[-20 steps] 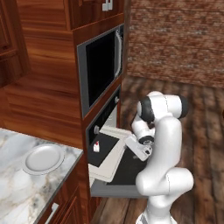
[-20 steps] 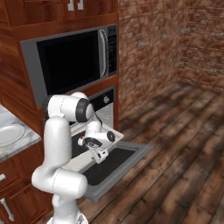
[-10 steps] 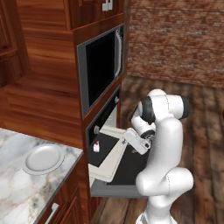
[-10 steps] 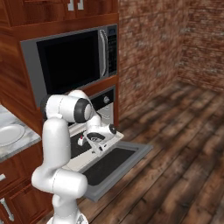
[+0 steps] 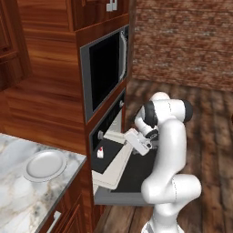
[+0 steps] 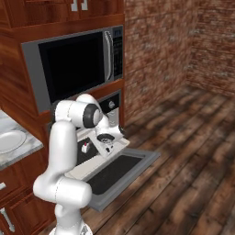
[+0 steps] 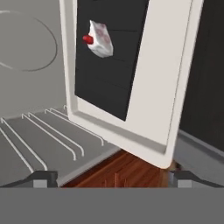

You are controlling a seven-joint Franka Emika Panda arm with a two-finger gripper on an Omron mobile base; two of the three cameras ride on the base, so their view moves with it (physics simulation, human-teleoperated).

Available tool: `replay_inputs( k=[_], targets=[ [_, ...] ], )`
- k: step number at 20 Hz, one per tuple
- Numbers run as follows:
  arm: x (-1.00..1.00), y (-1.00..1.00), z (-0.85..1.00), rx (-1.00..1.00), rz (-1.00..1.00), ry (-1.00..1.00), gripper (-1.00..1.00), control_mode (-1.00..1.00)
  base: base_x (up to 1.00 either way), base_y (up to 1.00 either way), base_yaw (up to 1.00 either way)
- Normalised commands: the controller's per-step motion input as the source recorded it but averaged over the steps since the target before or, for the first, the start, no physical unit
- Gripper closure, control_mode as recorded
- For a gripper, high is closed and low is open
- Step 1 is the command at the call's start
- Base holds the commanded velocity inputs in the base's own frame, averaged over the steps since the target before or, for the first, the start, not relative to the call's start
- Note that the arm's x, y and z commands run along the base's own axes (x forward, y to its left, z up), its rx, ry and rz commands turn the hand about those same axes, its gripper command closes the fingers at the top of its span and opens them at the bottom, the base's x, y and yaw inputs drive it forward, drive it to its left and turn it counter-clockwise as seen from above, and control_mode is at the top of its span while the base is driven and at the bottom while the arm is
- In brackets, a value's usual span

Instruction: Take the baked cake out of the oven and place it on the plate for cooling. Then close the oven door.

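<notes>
Oven (image 5: 107,136) built into wood cabinet under microwave (image 5: 103,70); oven door (image 5: 136,177) dropped open, lying flat. Pale tray (image 5: 111,164) slid out over door. White arm reaches toward cavity. Plate (image 5: 44,164) on marble counter (image 5: 18,205), left of oven. Gripper (image 5: 136,142) above tray, jaws spread wide, holding nothing. Baked cake (image 5: 100,153) on tray's dark inset, near gripper, apart from it.

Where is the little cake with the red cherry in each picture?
Left base view: the cake sits left of centre on the pulled-out tray, left of the gripper.
Right base view: the cake sits left of centre, just left of the gripper.
Hand view: the cake is near the top, on the tray's dark middle.
Shared landmark: the pale-rimmed tray over the open oven door.
</notes>
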Motion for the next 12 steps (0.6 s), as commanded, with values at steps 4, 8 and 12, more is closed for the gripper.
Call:
replay_inputs(
  k=[4,8,12],
  targets=[
    [0.43,0.29,0.0,0.03,0.06,0.08,-1.0,-1.0,0.0,0.0,0.0],
    [0.51,0.33,-0.08,0.0,0.03,0.14,-1.0,-1.0,0.0,0.0,0.0],
    [0.47,0.28,-0.17,0.0,0.02,0.17,-1.0,-1.0,0.0,0.0,0.0]
  ],
)
